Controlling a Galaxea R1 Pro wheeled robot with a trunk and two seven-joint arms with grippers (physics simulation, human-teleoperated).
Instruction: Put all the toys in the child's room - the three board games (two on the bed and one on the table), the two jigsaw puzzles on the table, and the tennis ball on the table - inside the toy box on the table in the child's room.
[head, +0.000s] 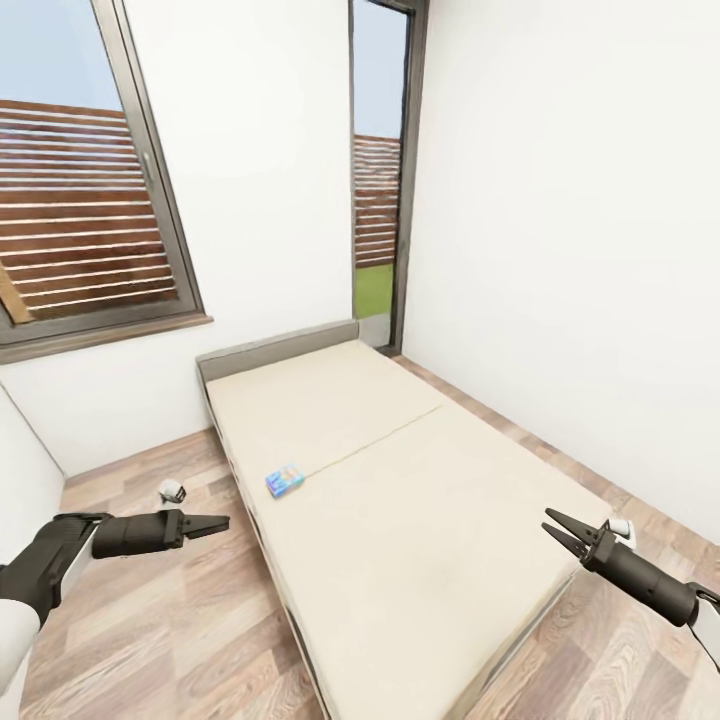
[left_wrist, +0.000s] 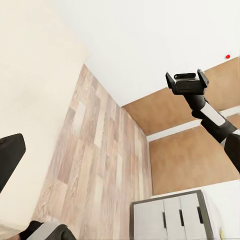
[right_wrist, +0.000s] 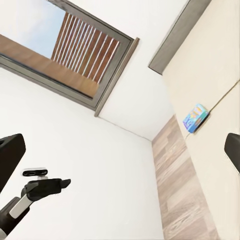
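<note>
A beige bed (head: 400, 500) fills the centre of the head view, its grey headboard (head: 275, 352) against the white wall (head: 270, 150) at the back of the room. One light blue board game (head: 285, 482) lies flat on the mattress near its left edge, left of centre in the frame; the same box (right_wrist: 195, 117) shows in the right wrist view at right of centre, beside a strip of wooden floor (right_wrist: 180, 190). The left claw (head: 218, 523) hangs over the floor at lower left, its two fingers spread wide apart and holding nothing. The right claw (head: 556, 530) hovers at lower right above the bed's near corner, fingers spread apart and empty. A slatted window (head: 80, 220) sits at upper left. In the left wrist view, a drawer unit (left_wrist: 172, 217) stands at the bottom right.
</note>
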